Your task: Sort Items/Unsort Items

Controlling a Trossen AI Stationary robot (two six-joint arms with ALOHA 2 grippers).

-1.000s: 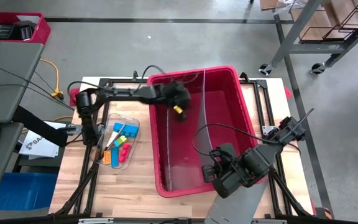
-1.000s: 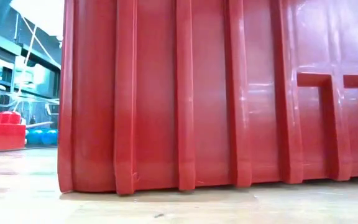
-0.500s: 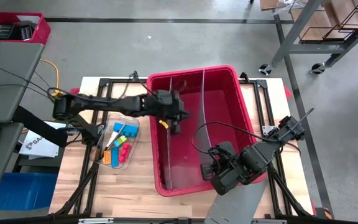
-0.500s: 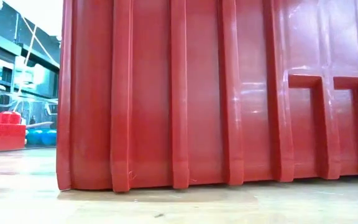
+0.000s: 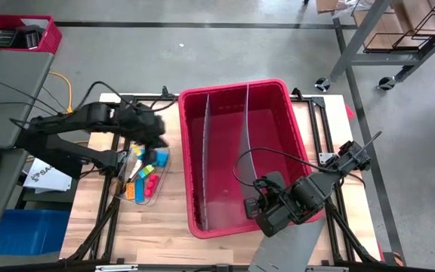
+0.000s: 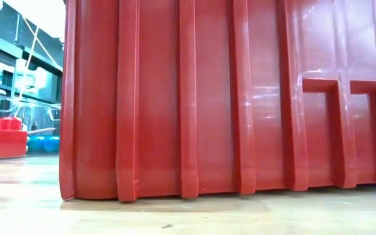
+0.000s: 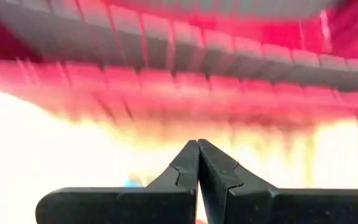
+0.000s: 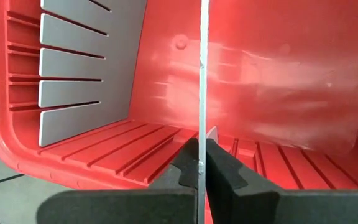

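Items (image 5: 145, 175) are lying together in a small clear tray (image 5: 124, 195) on the wooden surface (image 5: 165, 227), just beside the left wall of the large red bin (image 5: 278, 92). Among them blue, yellow, green, red and orange blocks are showing, with a thin light stick between them. No item is visible inside the bin in the high view.

The left pincer (image 5: 157, 140) is hanging over the far end of the tray. Its fingers (image 7: 188, 165) are pressing tip to tip, clenched on nothing that I can see. The right pincer (image 5: 254, 205) is waiting low at the near right part of the bin, and it is clenched on the thin grey divider (image 8: 201, 74) that is standing in the bin.

I judge that the left arm is getting ready to pick an item from the tray. Several things could go wrong from here. With its fingers pressed together, the pincer would only be pushing the blocks around if it goes down like this, so it needs to release first. The blocks are lying very close to each other, so the fingers may catch two at once or slip off one. The tray looks light, and a hard push could be sliding it. The thin stick may be difficult to grasp.
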